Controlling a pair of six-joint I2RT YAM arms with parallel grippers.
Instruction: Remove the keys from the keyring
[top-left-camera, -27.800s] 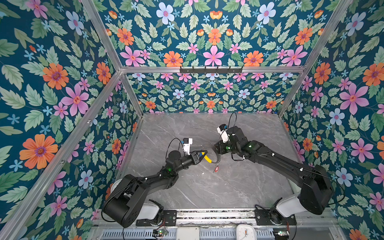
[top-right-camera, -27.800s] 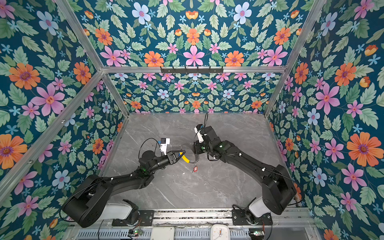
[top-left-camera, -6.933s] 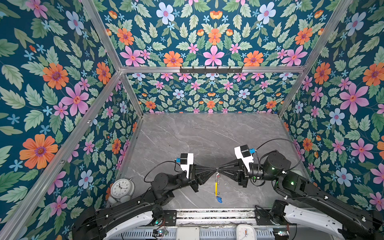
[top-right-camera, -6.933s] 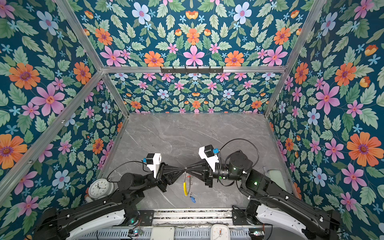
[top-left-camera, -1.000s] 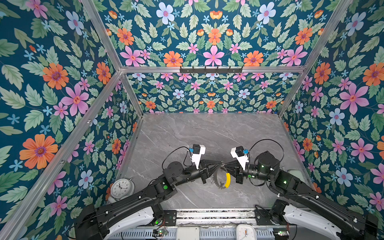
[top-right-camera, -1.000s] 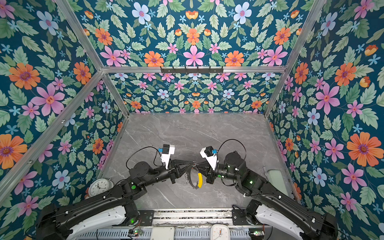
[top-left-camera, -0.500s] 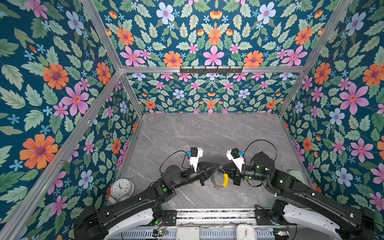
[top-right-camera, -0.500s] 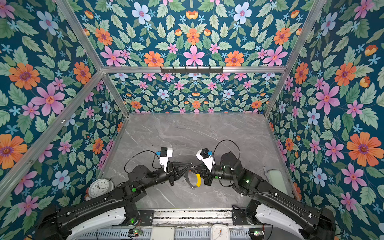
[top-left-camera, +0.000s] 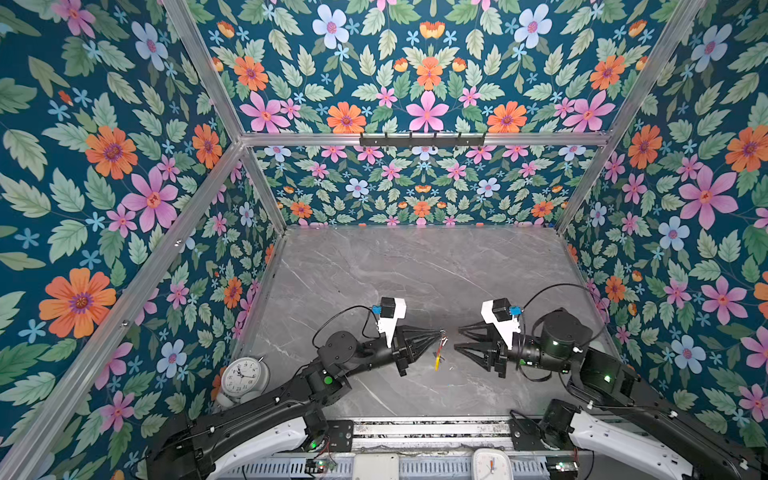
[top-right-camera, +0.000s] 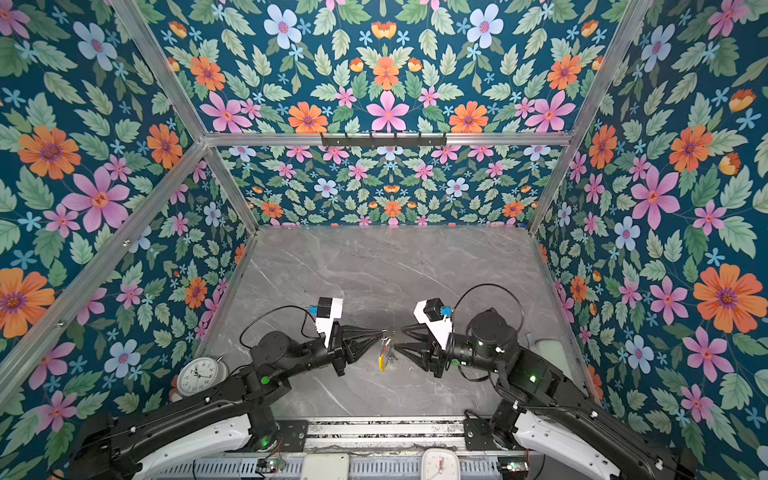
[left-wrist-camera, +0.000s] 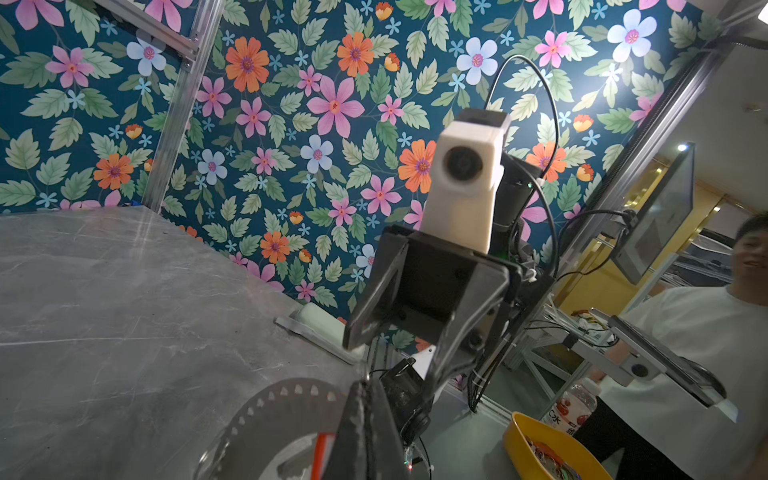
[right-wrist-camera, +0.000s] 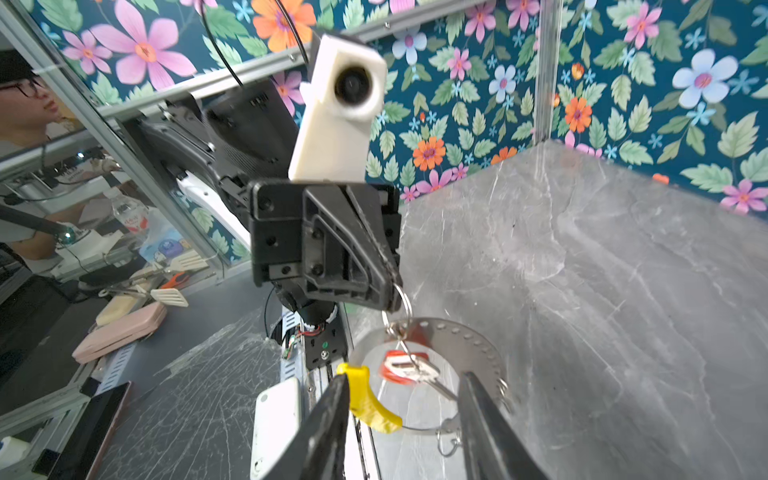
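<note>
Grey marbled counter (top-left-camera: 395, 270) inside booth. Walls (top-left-camera: 415, 187) papered teal with pink, orange and pale-blue flowers. Aluminium frame bars (top-left-camera: 291, 139); black hook rail (top-left-camera: 422, 139) on back bar. White alarm clock (top-left-camera: 245, 377) at front left corner.

Two black arms face tip to tip near counter front. Left gripper (top-left-camera: 440, 332) closed, pinching top of keyring (right-wrist-camera: 365, 399). Hoop hangs below it with yellow sleeve (top-right-camera: 381, 360) and red-tagged key (right-wrist-camera: 405, 368). Right gripper (top-left-camera: 457, 338) just beside, jaws apart, holding nothing.
</note>
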